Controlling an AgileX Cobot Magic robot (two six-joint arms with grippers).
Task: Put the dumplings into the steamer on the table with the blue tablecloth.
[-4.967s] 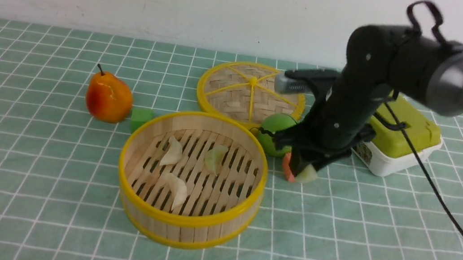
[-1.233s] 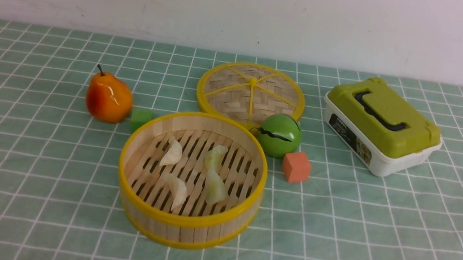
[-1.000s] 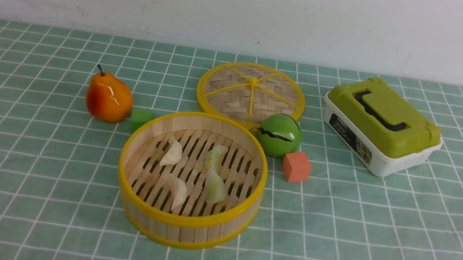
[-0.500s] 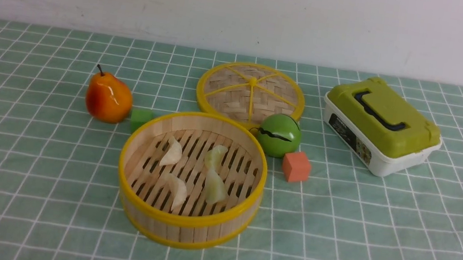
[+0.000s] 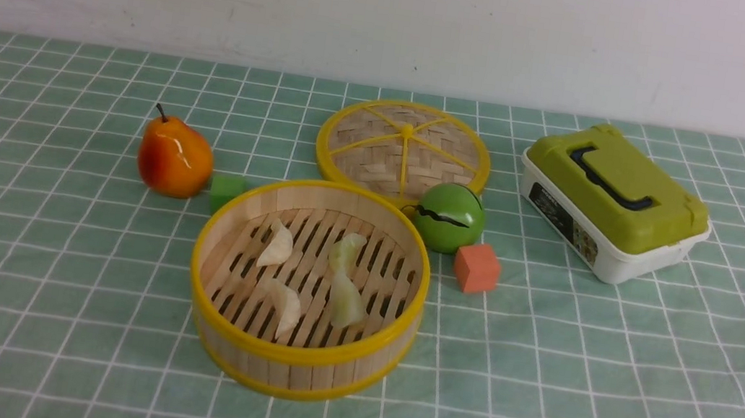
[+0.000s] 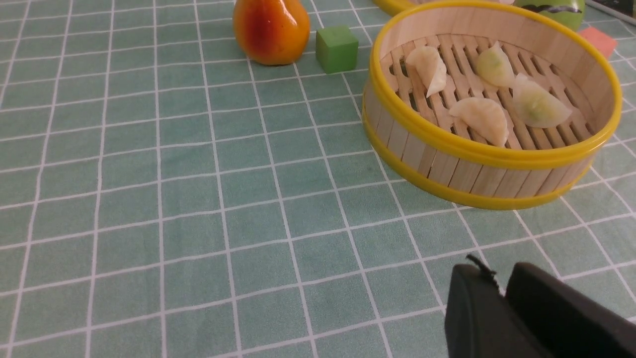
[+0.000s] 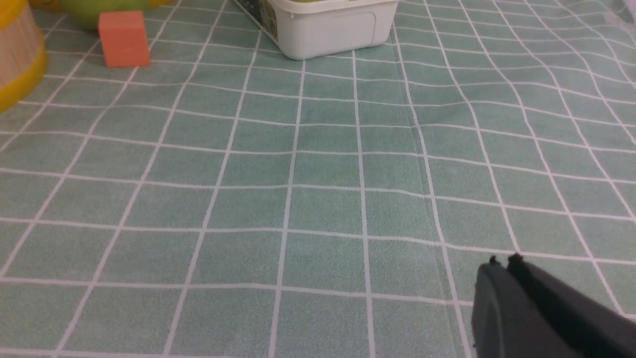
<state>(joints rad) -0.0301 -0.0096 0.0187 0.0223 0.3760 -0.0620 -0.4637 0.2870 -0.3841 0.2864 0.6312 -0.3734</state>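
Observation:
The steamer (image 5: 297, 355) stands mid-table on the blue tablecloth (image 5: 44, 265). Several dumplings lie on its slatted floor, among them a cream one (image 5: 278, 245), a greenish one (image 5: 345, 301) and another cream one (image 5: 284, 304). The left wrist view shows the steamer (image 6: 477, 154) and the same dumplings (image 6: 482, 117). My left gripper (image 6: 497, 271) hovers over the cloth short of the steamer, its fingers slightly apart and holding nothing. My right gripper (image 7: 502, 261) is shut and empty over bare cloth, well clear of the steamer. Only a bit of my left arm reaches into the front view.
The woven lid (image 5: 404, 146) lies behind the steamer. A green ball (image 5: 449, 216) and an orange cube (image 5: 477, 267) sit to its right. A pear (image 5: 174, 156) and a green cube (image 5: 227, 190) sit to its left. A green-lidded white box (image 5: 614, 199) stands at the right.
Five seconds ago my right gripper held a dumpling beside the orange cube. That dumpling now lies in the steamer and the arm has left the front view. Nothing moved in the last second.

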